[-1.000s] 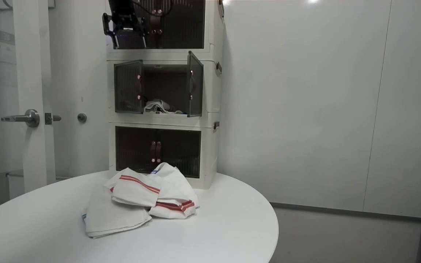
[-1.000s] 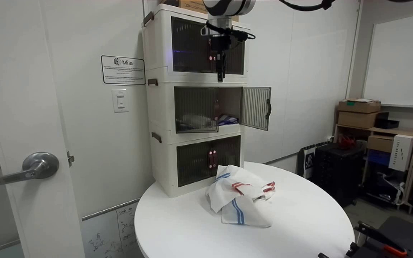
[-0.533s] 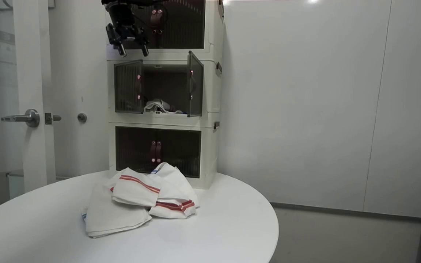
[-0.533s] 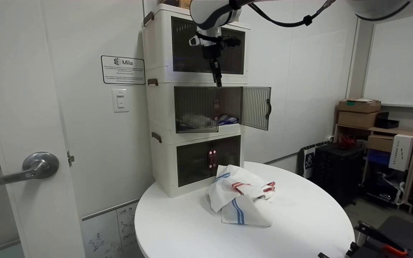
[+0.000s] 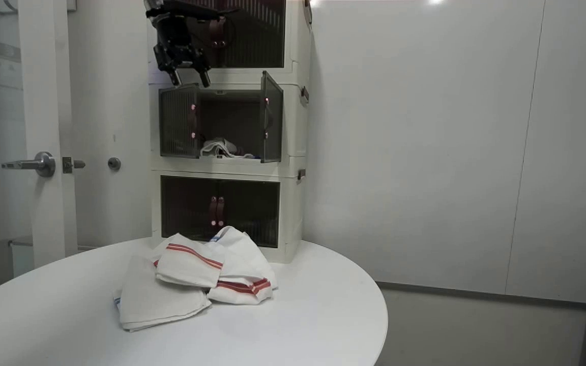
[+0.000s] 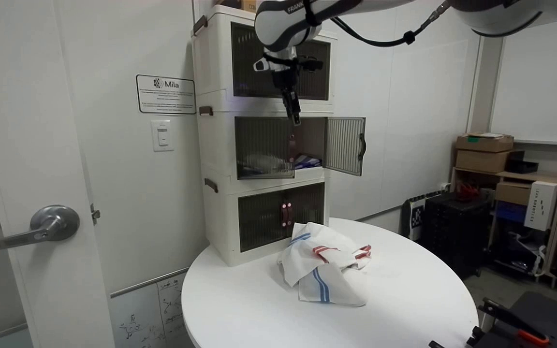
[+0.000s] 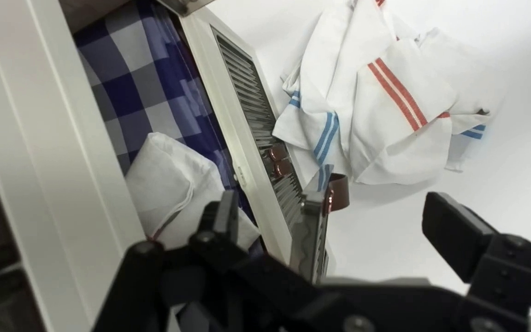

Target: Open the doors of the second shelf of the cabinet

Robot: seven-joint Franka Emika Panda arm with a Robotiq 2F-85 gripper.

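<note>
The white cabinet [image 5: 293, 122] [image 6: 218, 145] stands on the table. Its second shelf [image 5: 229, 114] [image 6: 310, 130] holds a blue-white checked cloth [image 7: 132, 78] and a white cloth [image 7: 173, 184]. One smoky door [image 5: 272, 119] [image 6: 346, 145] is swung wide out. The other door [image 5: 177, 122] [image 6: 261, 145] is ajar. My gripper [image 5: 191, 82] [image 6: 296, 122] is open and empty, pointing down just above and in front of the ajar door. In the wrist view, the ajar door's edge [image 7: 309, 235] and brown handle [image 7: 339, 191] lie between the open fingers [image 7: 339, 221], seemingly below them.
The upper [image 6: 254, 63] and lower [image 6: 264, 220] tiers have shut doors. Crumpled white towels [image 5: 191, 274] [image 6: 327, 266] with red and blue stripes lie on the round white table [image 5: 313, 315] [image 6: 404, 290] before the cabinet. A room door [image 6: 41, 169] stands beside it.
My gripper has moved down from in front of the upper tier to the top of the ajar middle door, tilting a little. The doors and towels have not moved.
</note>
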